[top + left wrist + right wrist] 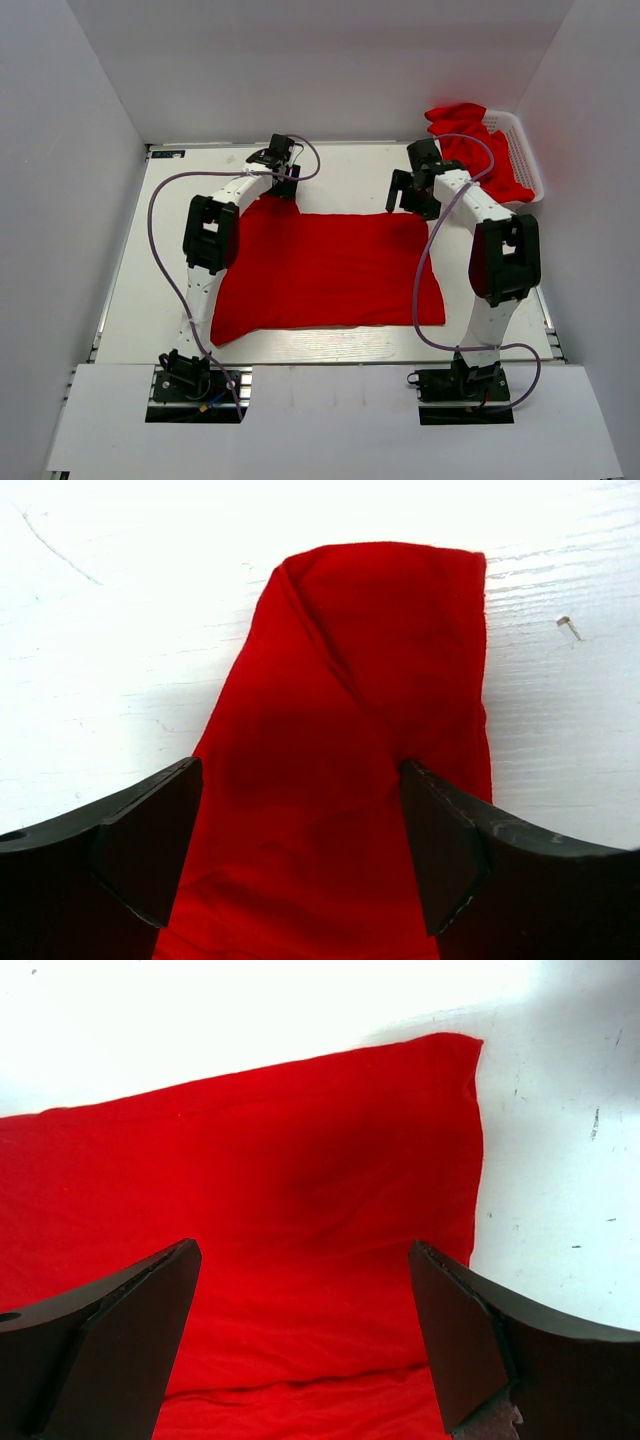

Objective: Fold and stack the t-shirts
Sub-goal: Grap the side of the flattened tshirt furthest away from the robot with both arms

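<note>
A red t-shirt (320, 270) lies spread flat on the white table (180, 290). My left gripper (283, 178) is open above its far left corner; in the left wrist view a folded sleeve (370, 680) runs between the two open fingers (150, 840). My right gripper (408, 192) is open above the far right corner; in the right wrist view the shirt's far edge and corner (440, 1090) lie ahead of the open fingers (470, 1340). More red t-shirts (478, 150) are heaped in the basket at the back right.
A white plastic lattice basket (528, 150) stands at the back right corner, against the right wall. White walls enclose the table on the left, back and right. Purple cables loop beside both arms.
</note>
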Available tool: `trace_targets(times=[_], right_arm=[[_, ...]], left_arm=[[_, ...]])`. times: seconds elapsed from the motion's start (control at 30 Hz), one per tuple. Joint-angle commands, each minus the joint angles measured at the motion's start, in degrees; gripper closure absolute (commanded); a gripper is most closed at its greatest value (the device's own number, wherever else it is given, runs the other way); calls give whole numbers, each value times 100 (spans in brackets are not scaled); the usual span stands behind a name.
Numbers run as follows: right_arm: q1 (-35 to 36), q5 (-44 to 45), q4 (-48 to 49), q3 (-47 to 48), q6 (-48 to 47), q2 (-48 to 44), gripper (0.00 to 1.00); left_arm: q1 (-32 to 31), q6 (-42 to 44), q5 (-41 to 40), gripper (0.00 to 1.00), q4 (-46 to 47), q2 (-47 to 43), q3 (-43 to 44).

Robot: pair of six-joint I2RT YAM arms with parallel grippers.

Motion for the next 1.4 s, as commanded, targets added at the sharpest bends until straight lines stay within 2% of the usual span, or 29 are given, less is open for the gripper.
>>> trace_targets(times=[0.0, 0.27, 0.5, 0.6, 0.67, 0.7, 0.73, 0.83, 1.1, 1.37], right_arm=[[-9, 121, -70, 245, 24, 104, 10], [-9, 156, -96, 272, 42, 157, 10], [-18, 121, -114, 289, 68, 201, 10], [-9, 130, -132, 324, 86, 245, 10], [-17, 139, -149, 324, 86, 289, 10], [-9, 147, -167, 324, 94, 289, 10], [-9, 148, -167, 333, 103, 298, 10], [-17, 200, -193, 324, 95, 307, 10], [-9, 279, -149, 377, 103, 447, 10], [-9, 455, -43, 1158, 182, 1027, 10]], left_arm=[[-29, -93, -234, 11, 34, -317, -80], [76, -93, -296, 11, 95, -422, -194], [76, -93, -270, 23, 147, -422, -299], [76, -93, -121, 36, 270, -422, -352], [76, -93, -68, 57, 323, -422, -352], [76, -93, 11, 57, 324, -422, -404], [76, -93, 12, 73, 324, -370, -405], [76, -224, 65, 100, 324, -370, -343], [76, -225, -49, 100, 403, -589, -396], [76, -172, -277, 100, 280, -748, -326]])
